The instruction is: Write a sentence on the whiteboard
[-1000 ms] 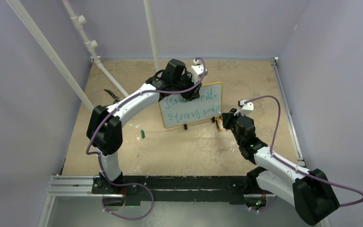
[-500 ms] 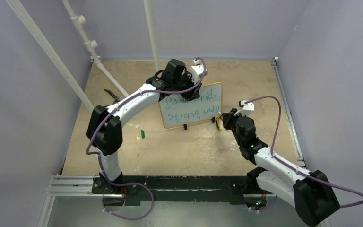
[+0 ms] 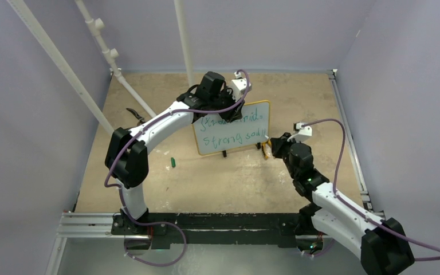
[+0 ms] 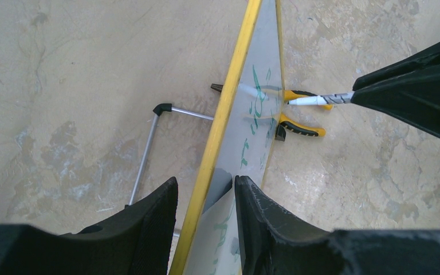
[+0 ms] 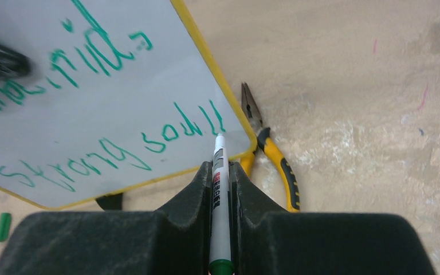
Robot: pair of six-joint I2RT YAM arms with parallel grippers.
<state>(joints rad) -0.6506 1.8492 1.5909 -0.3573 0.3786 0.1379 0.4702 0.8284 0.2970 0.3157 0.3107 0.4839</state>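
Note:
The whiteboard (image 3: 229, 148), yellow-framed, stands tilted at mid-table. The sentence (image 3: 233, 136) is two lines of green scrawl; the lower line (image 5: 91, 154) reads "strong soul". My left gripper (image 3: 229, 106) straddles the top edge from above. Its fingers (image 4: 206, 186) are shut on the whiteboard (image 4: 263, 74), one on each side of the yellow frame. My right gripper (image 5: 220, 172) is shut on a white marker (image 5: 220, 189). The marker's tip points at the board's lower right corner, just past the last letters. I cannot tell whether it touches.
Yellow-handled pliers (image 5: 275, 160) lie on the table just right of the board, under the marker. A small green cap (image 3: 172, 162) lies left of the board. The board's thin metal stand leg (image 4: 146, 152) sticks out behind. White pipes (image 3: 183, 40) rise at the back.
My right arm has shifted slightly right and back, with the marker still at the board's lower right corner. The left arm and the board have not moved.

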